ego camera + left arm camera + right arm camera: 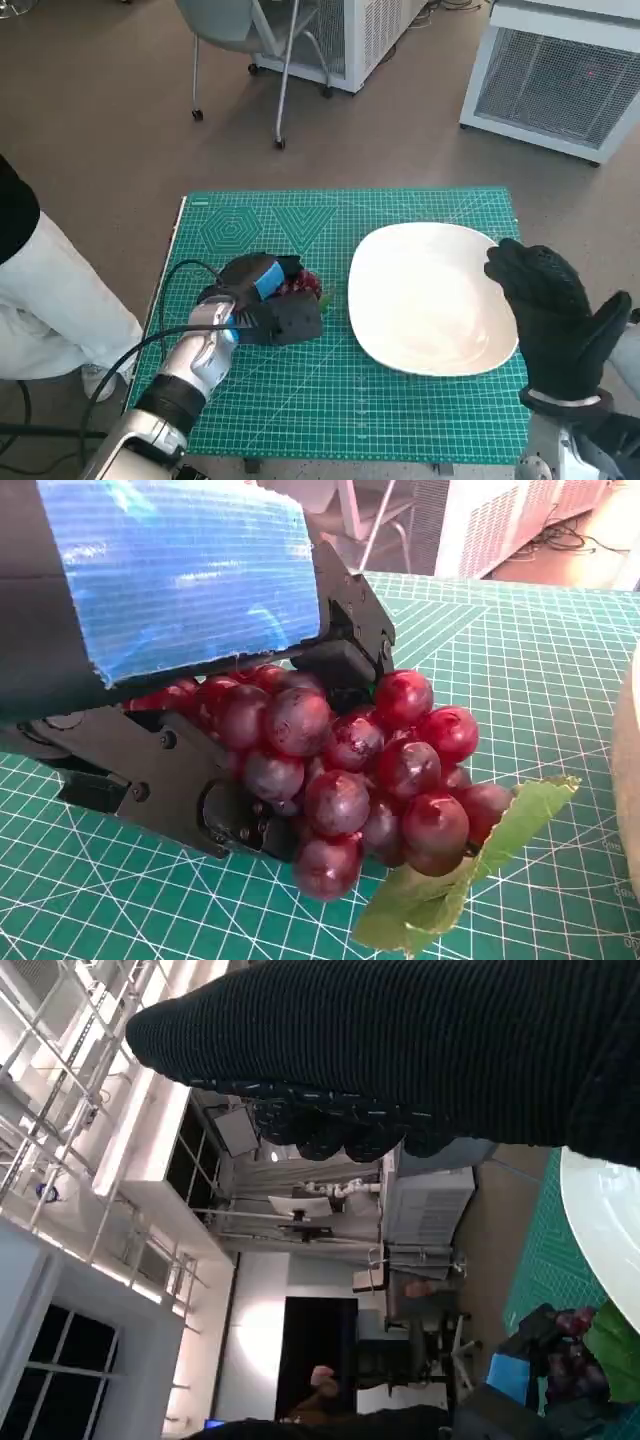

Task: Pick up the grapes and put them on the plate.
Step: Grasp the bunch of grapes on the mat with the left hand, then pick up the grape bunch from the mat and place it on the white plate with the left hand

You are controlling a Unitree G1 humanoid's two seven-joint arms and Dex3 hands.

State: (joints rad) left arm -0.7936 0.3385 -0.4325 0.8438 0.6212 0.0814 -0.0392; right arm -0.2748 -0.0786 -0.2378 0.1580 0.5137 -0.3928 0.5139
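My right hand (555, 320) was nearest, gloved, up over the plate's right edge with nothing in it, fingers loosely together as far as I could see. My left hand (262, 300) was a little above the green cutting mat (330, 400), fingers wrapped around the grapes (350, 770), a dark red bunch with a green leaf (460, 875) sticking out. They were just left of the white plate (430, 300), not on it. Further back was a chair (250, 40) and white cabinets (560, 70).
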